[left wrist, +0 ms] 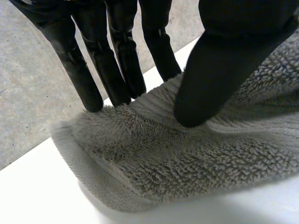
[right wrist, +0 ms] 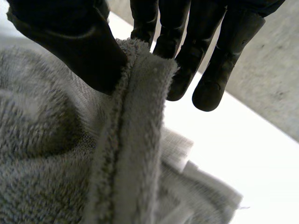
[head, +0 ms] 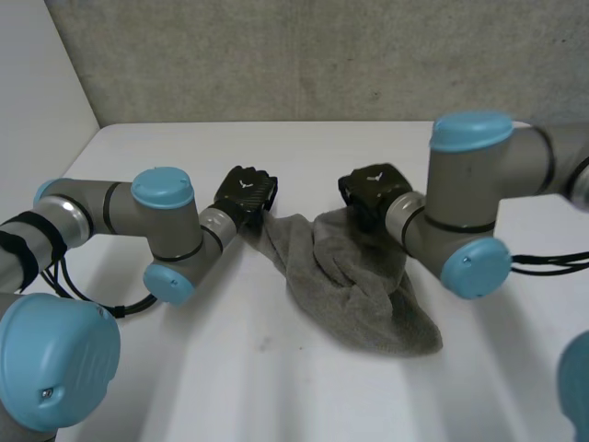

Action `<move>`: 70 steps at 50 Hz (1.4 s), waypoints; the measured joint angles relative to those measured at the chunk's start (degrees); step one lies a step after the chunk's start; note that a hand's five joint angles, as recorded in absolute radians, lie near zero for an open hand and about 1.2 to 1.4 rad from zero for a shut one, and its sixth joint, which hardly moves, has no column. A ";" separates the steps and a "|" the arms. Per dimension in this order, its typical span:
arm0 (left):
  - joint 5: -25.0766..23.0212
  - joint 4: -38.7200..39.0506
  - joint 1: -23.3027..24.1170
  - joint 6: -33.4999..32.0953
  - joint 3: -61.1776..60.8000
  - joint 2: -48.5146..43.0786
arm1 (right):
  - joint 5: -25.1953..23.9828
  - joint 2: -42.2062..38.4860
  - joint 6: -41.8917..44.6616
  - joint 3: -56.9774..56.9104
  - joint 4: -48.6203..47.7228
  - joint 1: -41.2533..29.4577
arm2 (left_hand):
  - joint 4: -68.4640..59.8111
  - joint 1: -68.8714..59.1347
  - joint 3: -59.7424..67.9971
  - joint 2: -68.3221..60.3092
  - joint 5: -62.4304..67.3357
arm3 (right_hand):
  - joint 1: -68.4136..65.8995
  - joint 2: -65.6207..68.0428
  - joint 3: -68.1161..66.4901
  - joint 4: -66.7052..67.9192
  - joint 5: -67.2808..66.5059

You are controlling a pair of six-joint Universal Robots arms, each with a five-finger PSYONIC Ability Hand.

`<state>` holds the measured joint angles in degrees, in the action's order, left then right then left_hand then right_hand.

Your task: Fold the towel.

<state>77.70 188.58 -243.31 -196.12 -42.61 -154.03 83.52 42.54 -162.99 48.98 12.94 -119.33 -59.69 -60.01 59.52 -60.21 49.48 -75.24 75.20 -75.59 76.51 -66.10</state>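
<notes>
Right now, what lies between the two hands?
In the head view, the towel spans from the left hand to the right hand, each pinching its slack far edge; white table shows beyond that edge.

White table; grey concrete wall behind.

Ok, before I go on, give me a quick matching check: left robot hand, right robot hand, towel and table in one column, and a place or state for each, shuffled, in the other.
Column one:
1. left robot hand
2. right robot hand
3. towel
4. table

Column two:
A. white, bears the towel
B. pinches a stitched hem between thumb and fingers
C. grey, crumpled, lying between the two arms
D. pinches a rounded fold, thumb pressed into the pile

Pairs: 1-D; 2-B; 3-C; 4-A
</notes>
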 measured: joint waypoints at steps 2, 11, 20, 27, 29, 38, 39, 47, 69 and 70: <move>0.00 0.00 -0.01 -0.37 0.34 -0.30 | -0.28 2.11 0.14 0.66 0.56 0.35 | -4.52 -3.85 4.52 -4.05 4.20 | 0.00 0.00 0.00 0.00 0.00; 0.57 -0.17 -0.43 -4.87 1.76 0.49 | -4.19 18.11 -0.69 3.26 0.50 3.85 | -9.73 -7.22 9.75 -9.20 8.28 | -0.16 0.00 0.00 0.00 0.00; 8.49 -2.08 -3.45 -4.00 -1.07 17.73 | -6.51 34.40 -3.79 3.54 -2.49 7.30 | -10.00 -7.51 10.05 -9.47 8.44 | -0.21 0.00 -0.33 0.00 0.00; 14.38 -4.99 -6.66 6.69 -9.70 40.26 | -6.61 46.37 -4.44 3.65 -2.32 10.96 | -10.01 -7.62 10.14 -9.52 8.69 | -0.25 0.00 -0.33 0.00 0.00; 14.75 -5.32 -7.57 9.73 -12.73 46.66 | -6.72 49.62 -4.44 3.76 -2.33 12.01 | -10.02 -7.64 10.15 -9.53 8.69 | -0.22 0.05 -0.33 0.00 0.00; 12.68 -5.03 -11.57 16.70 -25.28 67.34 | -6.88 56.93 -4.02 2.24 -0.91 15.47 | -10.03 -7.75 10.16 -9.54 8.69 | -0.22 0.00 -0.33 0.00 -0.01; 11.74 -5.14 -12.00 16.95 -26.98 68.83 | -7.11 56.79 -3.90 1.99 0.21 15.66 | -10.03 -7.76 10.16 -9.54 8.69 | -0.22 0.05 -0.34 0.00 -0.01; 6.59 -6.94 -12.76 16.86 -38.03 71.90 | -10.75 50.60 -2.77 3.21 11.11 15.63 | -10.03 -7.76 10.16 -9.54 8.69 | -0.22 0.05 -0.34 0.00 -0.01; 5.10 -2.25 -11.42 18.06 -22.06 34.82 | -3.73 9.77 6.67 -10.57 5.09 8.74 | -10.05 -7.79 10.17 -9.56 8.69 | -0.27 0.00 -0.62 0.01 -0.01; 5.35 -2.23 -11.38 18.42 -20.61 34.79 | -3.48 9.53 5.89 -11.40 3.35 8.64 | -10.05 -7.79 10.17 -9.56 8.69 | -0.28 0.00 -0.62 0.01 -0.01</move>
<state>83.05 186.35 -254.69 -177.70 -63.22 -119.23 80.04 52.08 -157.10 37.58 16.29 -110.69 -69.74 -67.79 69.70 -69.77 58.17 -75.52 75.20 -76.21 76.52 -66.12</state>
